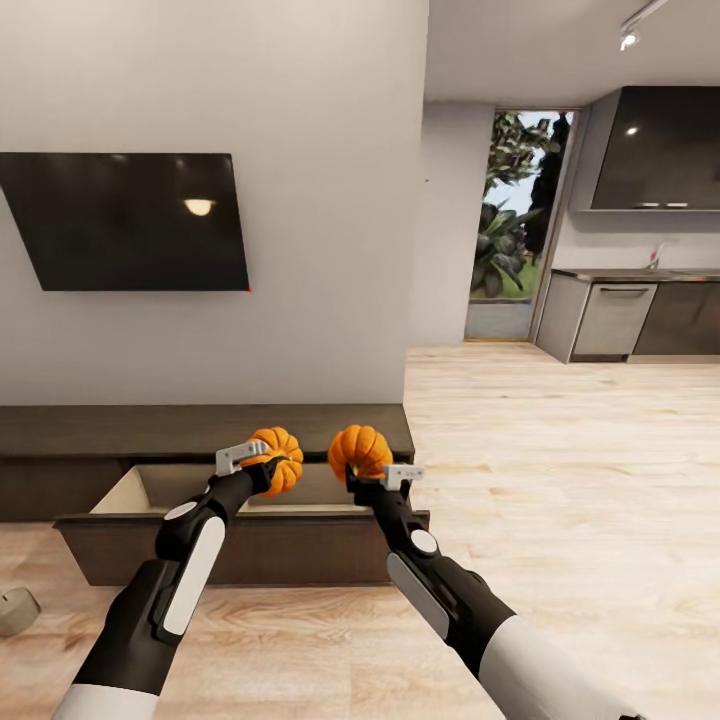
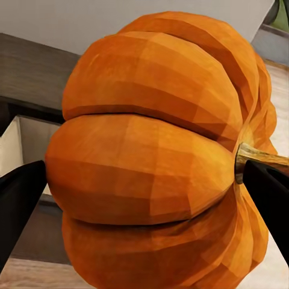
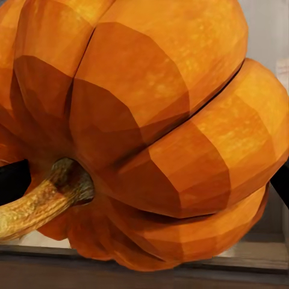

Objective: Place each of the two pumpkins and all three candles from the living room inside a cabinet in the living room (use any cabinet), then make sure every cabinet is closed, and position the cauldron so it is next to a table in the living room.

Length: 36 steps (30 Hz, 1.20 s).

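Two pumpkins, one per arm, both held above the pulled-out drawer (image 1: 245, 545) of the cabinet (image 1: 200, 428). Left pumpkin (image 1: 279, 458) sits over the drawer's middle; right pumpkin (image 1: 359, 451) hangs over its right end, near the cabinet's right edge. The two are near each other, not touching.

Left end effector (image 1: 262, 468): closed around its pumpkin. In the left wrist view the ribbed orange body (image 2: 150, 156) lies between two dark fingers (image 2: 18, 201), stem turned sideways toward one finger.

Right end effector (image 1: 372, 476): clamped on its pumpkin from below. Right wrist view shows the pumpkin (image 3: 156, 120) close up, curved tan stem pointing out to one side, a dark finger (image 3: 12, 180) at the frame's edge.

Drawer open, pale beige inside, dark brown front toward the robot. Contents cannot be made out behind the arms.

One candle (image 1: 15, 608) on the wood floor (image 1: 560, 520), well off the drawer's left front corner.

Black wall TV (image 1: 130, 220) above the cabinet. Kitchen units (image 1: 640, 315) far right.
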Tool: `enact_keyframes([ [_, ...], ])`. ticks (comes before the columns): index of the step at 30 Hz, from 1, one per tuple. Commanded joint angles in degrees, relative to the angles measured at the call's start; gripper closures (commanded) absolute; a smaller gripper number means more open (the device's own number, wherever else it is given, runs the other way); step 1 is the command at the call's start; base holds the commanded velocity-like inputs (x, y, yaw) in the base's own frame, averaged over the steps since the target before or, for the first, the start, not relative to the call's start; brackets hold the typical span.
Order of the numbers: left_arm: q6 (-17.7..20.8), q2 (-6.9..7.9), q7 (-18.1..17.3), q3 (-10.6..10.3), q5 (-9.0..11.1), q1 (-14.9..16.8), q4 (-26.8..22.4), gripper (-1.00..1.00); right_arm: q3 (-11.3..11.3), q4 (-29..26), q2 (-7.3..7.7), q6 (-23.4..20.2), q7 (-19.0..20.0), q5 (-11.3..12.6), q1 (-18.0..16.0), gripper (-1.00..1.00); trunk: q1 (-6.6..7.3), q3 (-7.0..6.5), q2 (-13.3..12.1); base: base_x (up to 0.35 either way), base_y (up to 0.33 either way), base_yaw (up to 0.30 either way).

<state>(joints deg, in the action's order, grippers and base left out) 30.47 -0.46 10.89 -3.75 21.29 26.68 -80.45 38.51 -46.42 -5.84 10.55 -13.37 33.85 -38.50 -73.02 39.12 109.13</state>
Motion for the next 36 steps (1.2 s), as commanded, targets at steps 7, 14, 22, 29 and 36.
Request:
enact_keyframes([
  [7,0.20,0.02,0.53,-0.13,0.60,0.04,-0.23,1.00,0.22,0.01,0.04,0.58,-0.34,0.72,-0.08,1.00,0.00,0.06,0.03,0.148,0.000,0.000],
  [14,0.20,0.02,0.53,-0.09,0.60,0.04,-0.16,1.00,0.16,0.00,0.06,0.77,-0.34,0.72,-0.08,1.00,0.00,0.06,0.03,0.114,0.000,0.000],
  [22,0.29,0.10,0.45,-0.06,0.65,0.04,-0.05,1.00,0.16,-0.02,0.04,0.79,-0.34,0.70,-0.08,1.00,0.00,0.06,0.03,0.193,0.000,0.000],
  [29,0.55,0.12,0.48,0.18,0.60,0.04,0.02,1.00,0.23,-0.03,0.04,0.71,-0.34,0.69,-0.08,1.00,0.00,0.06,0.03,0.257,0.000,0.000],
  [36,4.19,0.27,0.69,0.49,0.60,0.04,-2.08,1.00,0.09,-0.62,-0.07,-6.17,-1.31,1.04,-0.46,1.00,0.00,0.06,0.03,0.311,0.000,0.000],
])
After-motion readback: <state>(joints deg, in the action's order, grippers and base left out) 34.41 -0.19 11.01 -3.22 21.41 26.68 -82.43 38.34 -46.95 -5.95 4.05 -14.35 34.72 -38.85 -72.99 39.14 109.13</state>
